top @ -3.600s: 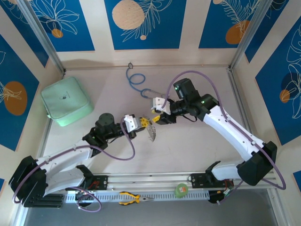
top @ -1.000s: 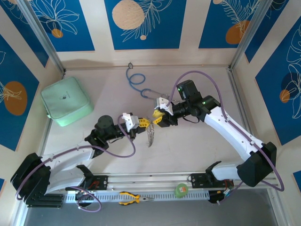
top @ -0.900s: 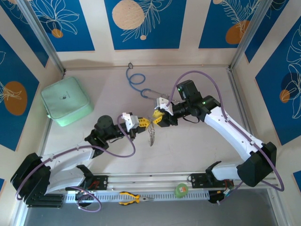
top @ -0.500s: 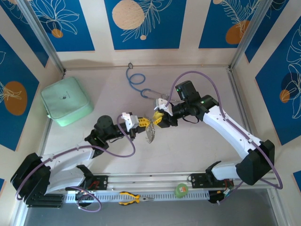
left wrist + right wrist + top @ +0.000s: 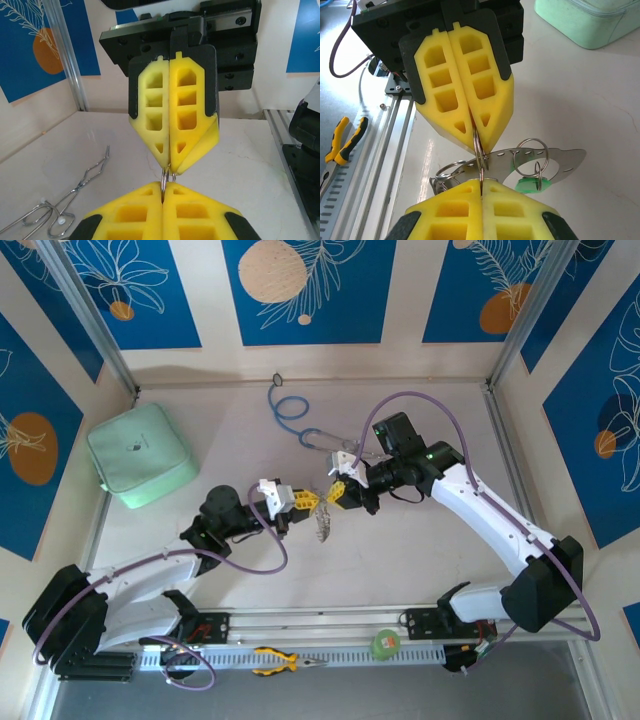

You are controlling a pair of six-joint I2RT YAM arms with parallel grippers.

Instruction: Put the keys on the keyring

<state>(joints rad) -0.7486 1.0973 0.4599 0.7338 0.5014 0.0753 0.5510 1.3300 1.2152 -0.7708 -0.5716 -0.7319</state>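
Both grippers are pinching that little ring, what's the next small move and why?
Probably a slight opening of the right gripper while the left gripper holds firm: both are shut tip to tip on one small wire ring at the keyring, so the left can keep it while the right lets go.

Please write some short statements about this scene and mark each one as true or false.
1. The left gripper and the right gripper are both shut on the keyring. True.
2. The pouch lies on the right side of the table. False: it lies on the left side.
3. The pliers lie on the near rail. True.
4. The keyring lies flat on the table. False: it hangs between the gripper tips.
5. The stethoscope lies near the far edge. True.
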